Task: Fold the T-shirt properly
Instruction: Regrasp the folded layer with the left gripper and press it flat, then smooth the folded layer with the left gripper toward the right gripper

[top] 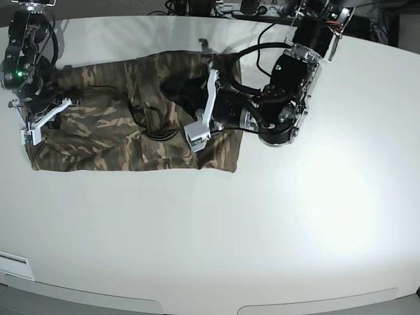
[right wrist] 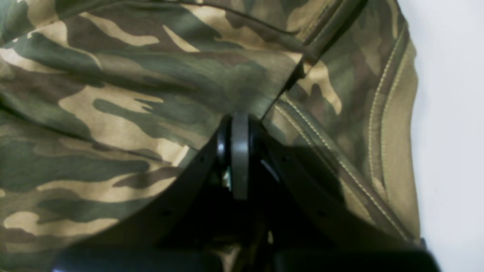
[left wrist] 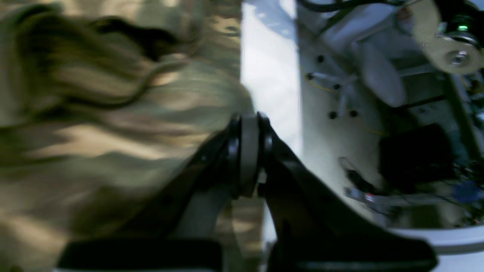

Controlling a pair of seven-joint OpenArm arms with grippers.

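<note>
T-shirt (top: pixel 118 141): spread on white table (top: pixel 262 230).
Left gripper (left wrist: pixel 247 147): closed, apparently pinching cloth (blurred).
Right gripper (right wrist: pixel 238 151): closed beside the sleeve hem.

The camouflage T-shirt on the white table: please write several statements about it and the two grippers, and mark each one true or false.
1. The camouflage-print cloth T-shirt lies on the white table. True.
2. The left gripper stands wide open. False: its jaws are shut, at the edge of the cloth.
3. The right gripper is closed, with camouflage cloth around its tips. True.
4. The T-shirt is plain blue. False: it is olive green, brown and tan.
5. In the base view, the T-shirt lies in the lower right part of the table. False: it lies in the upper left part.
</note>
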